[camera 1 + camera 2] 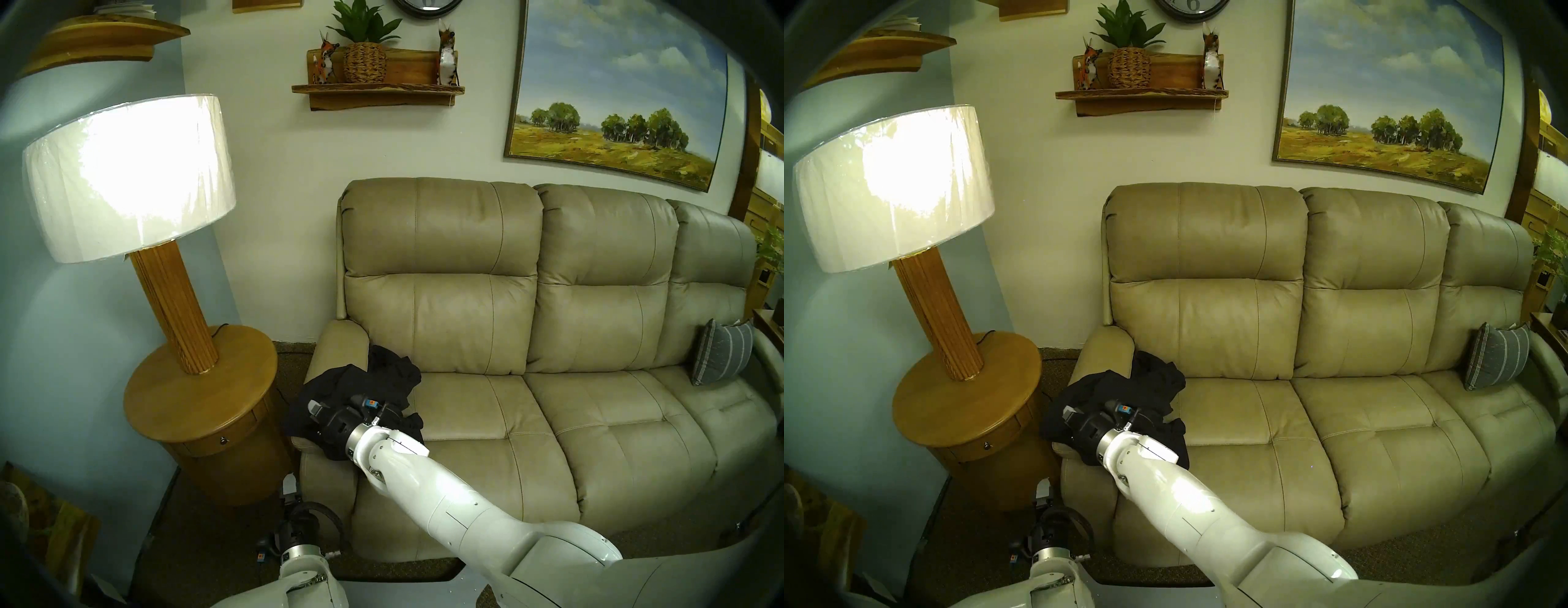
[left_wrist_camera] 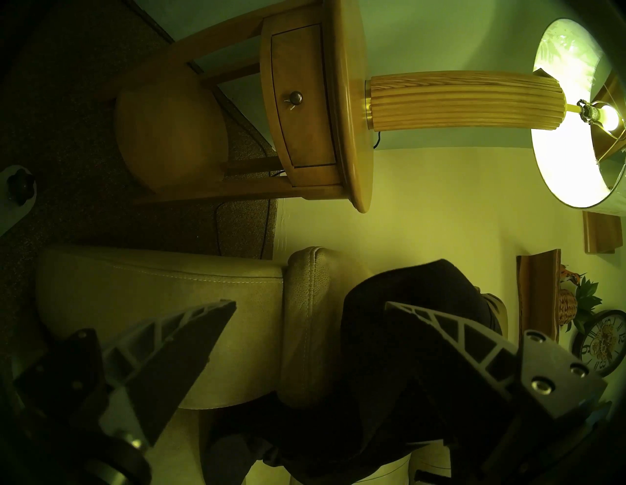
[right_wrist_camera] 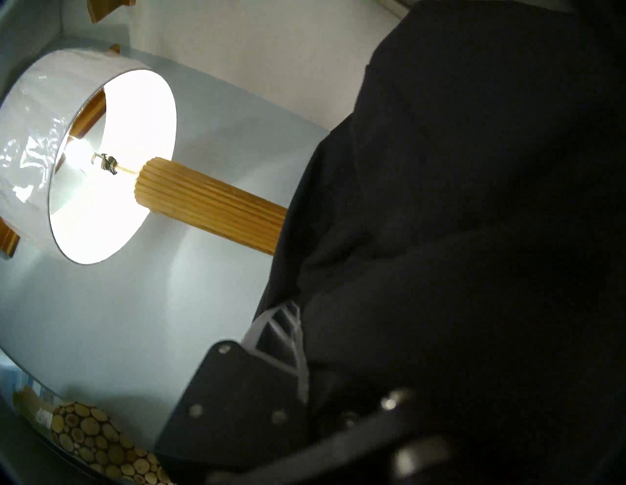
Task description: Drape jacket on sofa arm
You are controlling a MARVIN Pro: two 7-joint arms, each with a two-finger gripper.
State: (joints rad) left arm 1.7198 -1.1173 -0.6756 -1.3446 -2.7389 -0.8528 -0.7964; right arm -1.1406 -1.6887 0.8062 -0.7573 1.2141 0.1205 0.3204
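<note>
The black jacket (image 1: 382, 378) lies bunched over the front half of the tan leather sofa arm (image 1: 339, 344) at the sofa's left end and spills onto the seat. My right gripper (image 1: 315, 409) reaches across and sits on the jacket over the arm. In the right wrist view the jacket (image 3: 474, 203) fills the right side. One finger (image 3: 281, 335) shows, pressed into the fabric; the other is hidden. My left gripper (image 1: 289, 484) is open and empty, low by the sofa's front corner, below the arm. In its wrist view (image 2: 310, 301) it faces the arm's front (image 2: 169, 304) and the jacket (image 2: 406, 338).
A round wooden side table (image 1: 203, 382) with a lit lamp (image 1: 127, 178) stands close to the left of the sofa arm. A grey striped pillow (image 1: 721, 356) leans at the sofa's far right end. Dark carpet (image 1: 220, 530) lies in front.
</note>
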